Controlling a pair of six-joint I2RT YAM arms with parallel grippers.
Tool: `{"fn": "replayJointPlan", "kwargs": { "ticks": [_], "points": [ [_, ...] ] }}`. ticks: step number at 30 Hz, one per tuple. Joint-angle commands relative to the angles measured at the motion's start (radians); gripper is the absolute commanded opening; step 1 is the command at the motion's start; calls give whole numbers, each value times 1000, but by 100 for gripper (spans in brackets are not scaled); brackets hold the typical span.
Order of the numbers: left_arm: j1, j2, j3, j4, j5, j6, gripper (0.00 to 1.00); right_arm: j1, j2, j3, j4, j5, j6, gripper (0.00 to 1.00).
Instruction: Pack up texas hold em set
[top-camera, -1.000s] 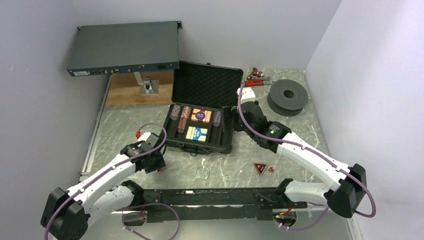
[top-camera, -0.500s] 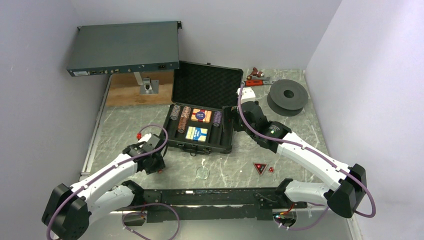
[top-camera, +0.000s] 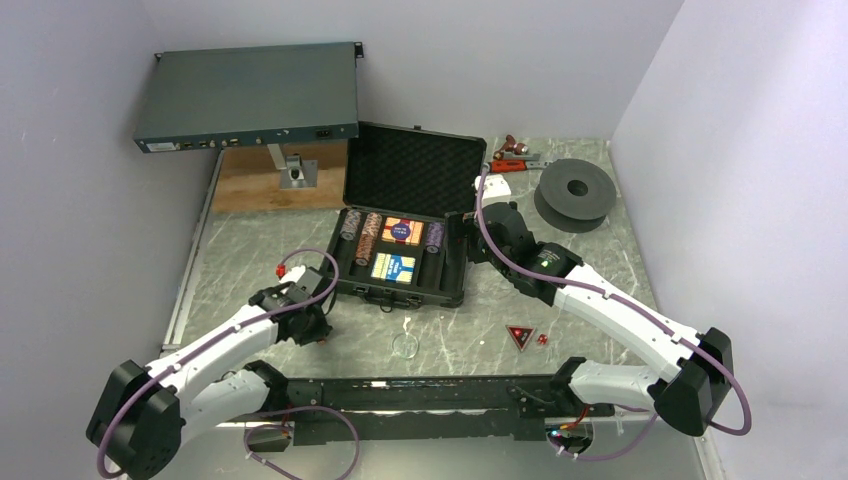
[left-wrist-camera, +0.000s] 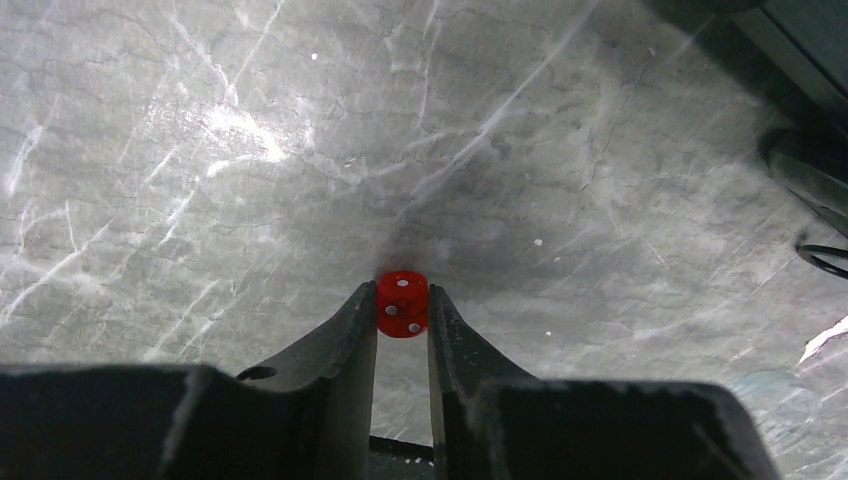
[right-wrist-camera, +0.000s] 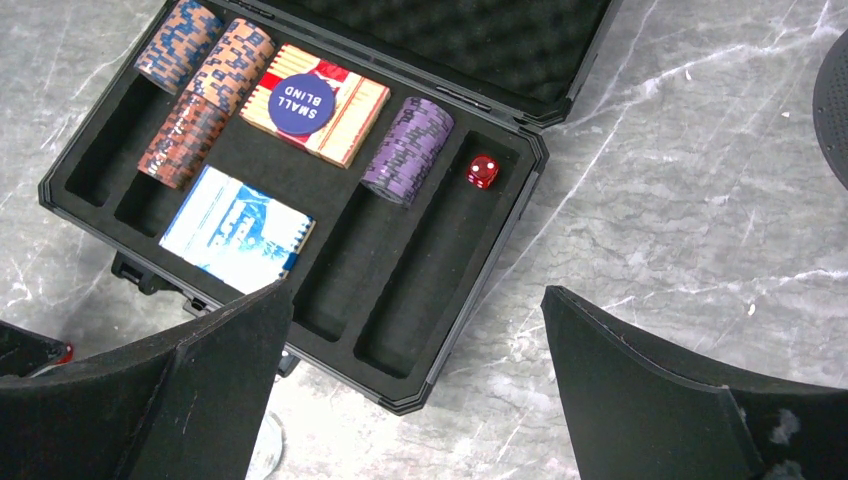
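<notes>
The black case (top-camera: 400, 294) lies open at the table's middle. It holds striped chips (right-wrist-camera: 205, 85), purple chips (right-wrist-camera: 407, 150), a red deck (right-wrist-camera: 315, 103), a blue deck (right-wrist-camera: 237, 230) and a red die (right-wrist-camera: 482, 171). My left gripper (left-wrist-camera: 402, 312) is shut on a small red die (left-wrist-camera: 402, 303) just above the table, near the case's front left corner (top-camera: 318, 336). My right gripper (right-wrist-camera: 415, 330) is open and empty above the case's right edge (top-camera: 462, 236). The triangular marker (top-camera: 518, 336) and small red dice (top-camera: 542, 341) lie at the front right.
The grey-blue rack unit (top-camera: 250, 95) stands at the back left over a wooden board (top-camera: 265, 185). The black spool (top-camera: 573, 193) and a red tool (top-camera: 515, 155) are at the back right. A clear round disc (top-camera: 406, 346) lies in front of the case.
The left arm has shifted slightly, its gripper staying low by the case's front left corner with the die. The right arm has not moved.
</notes>
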Motion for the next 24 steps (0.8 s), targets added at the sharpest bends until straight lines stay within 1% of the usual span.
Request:
{"fn": "replayJointPlan", "kwargs": {
  "ticks": [1, 5, 7, 16, 24],
  "points": [
    [3, 21, 0, 27, 4, -1, 18, -5, -13, -2, 15, -8, -15, 100],
    [3, 29, 3, 40, 15, 12, 5, -4, -11, -8, 21, -10, -14, 100],
    [3, 28, 10, 29, 6, 15, 0, -4, -5, -11, 24, -12, -13, 100],
    [3, -34, 51, -10, -25, 44, 0, -6, -9, -9, 21, -10, -15, 100],
    [1, -155, 34, 88, 44, 99, 0, -6, -11, -7, 20, -18, -15, 100]
  ]
}}
